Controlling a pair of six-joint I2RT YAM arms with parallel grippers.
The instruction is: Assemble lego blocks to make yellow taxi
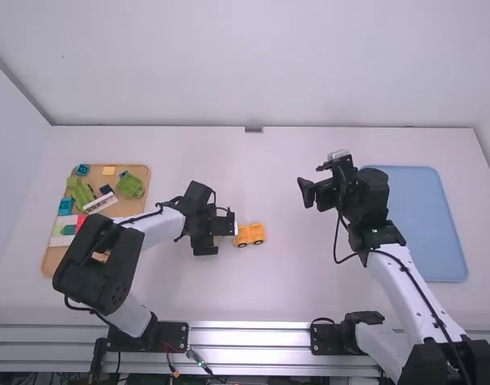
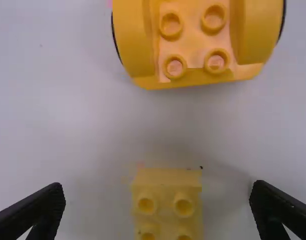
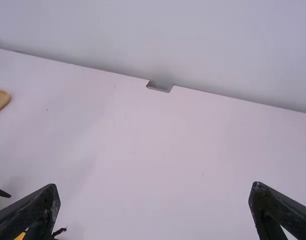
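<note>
The two fingers (image 2: pixel 45 212) of the left gripper (image 2: pixel 158 186) are closest to the left wrist camera. They are spread wide, with a small yellow block (image 2: pixel 165 197) between them. I can see space on both sides of the block, so nothing is pinched. My guess is that the gripper straddled it this way so the fingers could squeeze its sides and leave its bumps free.

Just past the left gripper's tips is the yellow car bottom (image 2: pixel 193 72), apart from the small block. It sits on its wheels with its bumps up, which looks like a good way to get a new block pushed on top. Letting go of the small block seems to be the job now, and the taxi still needs building. If the push is crooked, the car bottom might roll away.

The right gripper (image 1: pixel 303 192) is up over the bench (image 1: pixel 269 293), well apart from the left one, with its fingers spread and nothing in them. Maybe it waits there to keep out of the way.

Behind the left gripper, on its own arm's side, a wooden tray (image 1: pixel 52 261) holds green blocks (image 1: pixel 130 185), probably spare ones.
</note>
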